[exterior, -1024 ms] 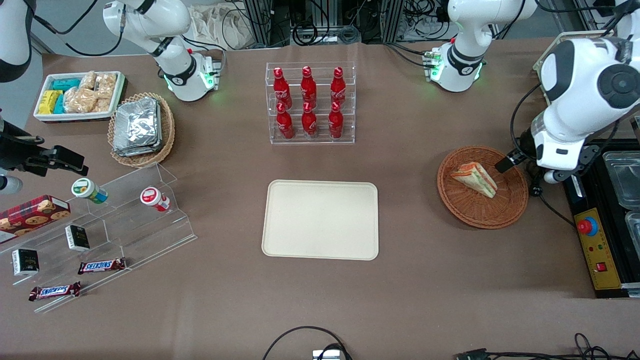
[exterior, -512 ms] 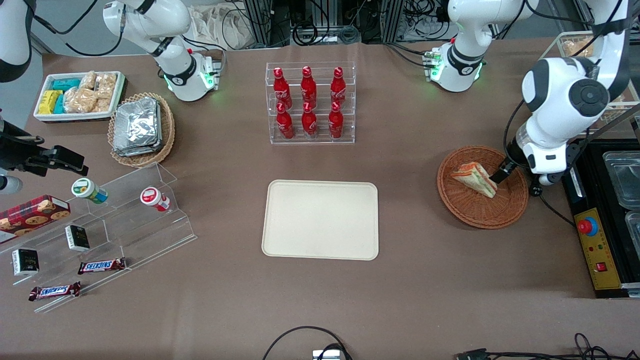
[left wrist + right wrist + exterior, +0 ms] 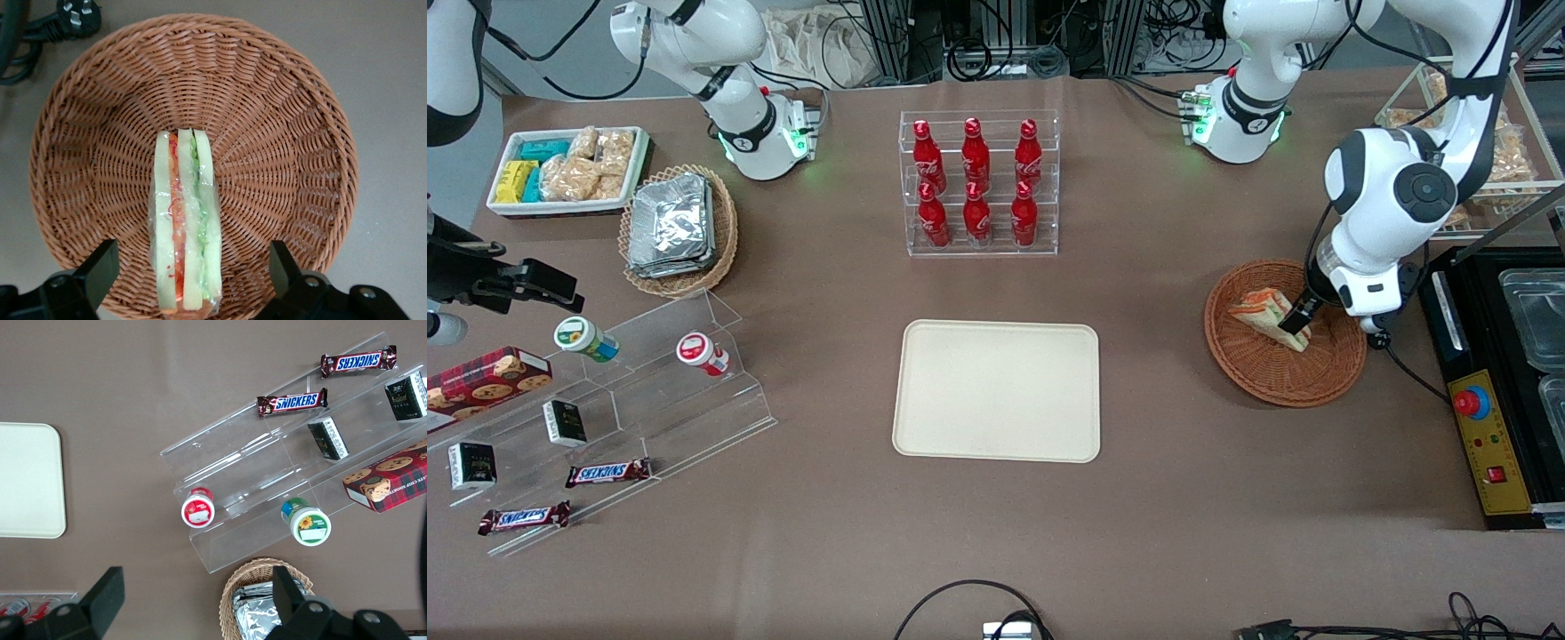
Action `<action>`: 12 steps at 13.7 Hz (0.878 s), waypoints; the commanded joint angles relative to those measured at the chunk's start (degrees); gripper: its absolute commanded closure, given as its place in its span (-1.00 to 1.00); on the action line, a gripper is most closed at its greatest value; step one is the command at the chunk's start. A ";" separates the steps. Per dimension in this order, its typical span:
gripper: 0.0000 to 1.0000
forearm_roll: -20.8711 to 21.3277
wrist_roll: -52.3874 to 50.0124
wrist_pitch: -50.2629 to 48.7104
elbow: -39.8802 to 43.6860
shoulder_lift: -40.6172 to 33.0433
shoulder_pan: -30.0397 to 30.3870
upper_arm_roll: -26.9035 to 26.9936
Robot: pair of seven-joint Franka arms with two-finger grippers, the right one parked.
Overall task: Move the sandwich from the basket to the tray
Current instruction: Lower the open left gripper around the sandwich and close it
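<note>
The sandwich (image 3: 1261,311), a wrapped wedge of white bread with red, orange and green layers, lies in the reddish-brown wicker basket (image 3: 1280,391) toward the working arm's end of the table. My left gripper (image 3: 1294,324) hangs over it. In the left wrist view the sandwich (image 3: 183,227) lies between the two black fingers (image 3: 100,267), and the gripper (image 3: 192,257) is open, with wide gaps on both sides of the bread. The basket (image 3: 280,133) holds nothing else. The cream tray (image 3: 996,391) lies bare at the table's middle, and shows as well as tray (image 3: 27,480).
A clear rack of red bottles (image 3: 978,182) stands farther from the front camera than the tray. A black control box with a red button (image 3: 1489,427) and a power plug (image 3: 1378,338) lie beside the basket. A tan basket of foil packets (image 3: 679,229) sits toward the parked arm's end.
My left gripper has travelled from the basket's rim in over the sandwich and come down, but its fingers are still well above the wedge. The sandwich and basket have not moved.
</note>
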 commanded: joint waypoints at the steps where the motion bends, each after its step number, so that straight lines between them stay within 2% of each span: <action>1: -1.00 -0.01 -2.37 2.70 -0.87 1.23 -0.35 -0.35; 12: -1.00 -0.01 -5.71 10.78 -5.00 4.40 -1.58 -0.44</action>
